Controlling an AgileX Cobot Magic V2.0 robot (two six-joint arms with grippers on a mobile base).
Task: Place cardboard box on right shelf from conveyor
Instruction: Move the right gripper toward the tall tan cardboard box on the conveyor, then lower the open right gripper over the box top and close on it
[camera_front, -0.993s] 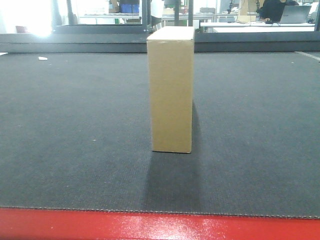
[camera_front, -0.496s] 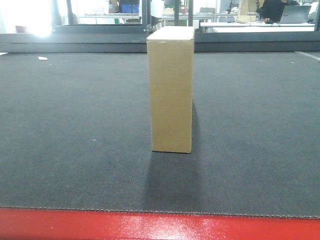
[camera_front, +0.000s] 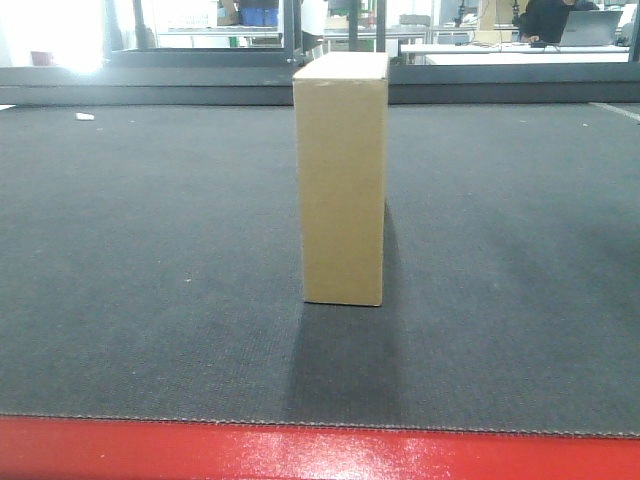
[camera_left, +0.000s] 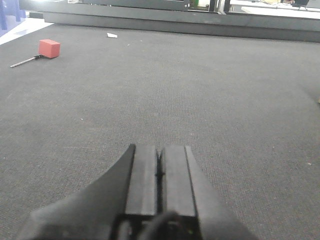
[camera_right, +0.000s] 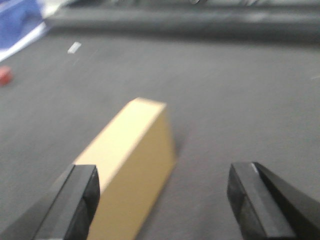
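A tan cardboard box (camera_front: 342, 180) stands on edge in the middle of the dark grey conveyor (camera_front: 150, 250), its narrow end towards the front camera. In the right wrist view the cardboard box (camera_right: 130, 160) lies between and just ahead of the wide-apart fingers of my right gripper (camera_right: 162, 187), nearer the left finger, and the gripper is open. My left gripper (camera_left: 159, 165) hovers low over bare conveyor (camera_left: 200, 90) with its fingers pressed together, holding nothing. No gripper shows in the front view. The right shelf is out of view.
The glossy red front edge (camera_front: 320, 455) runs along the bottom of the front view. A small red block on a thin rod (camera_left: 48, 48) lies far left on the belt. A scrap of white paper (camera_left: 112, 35) lies near the back rail (camera_front: 480, 85).
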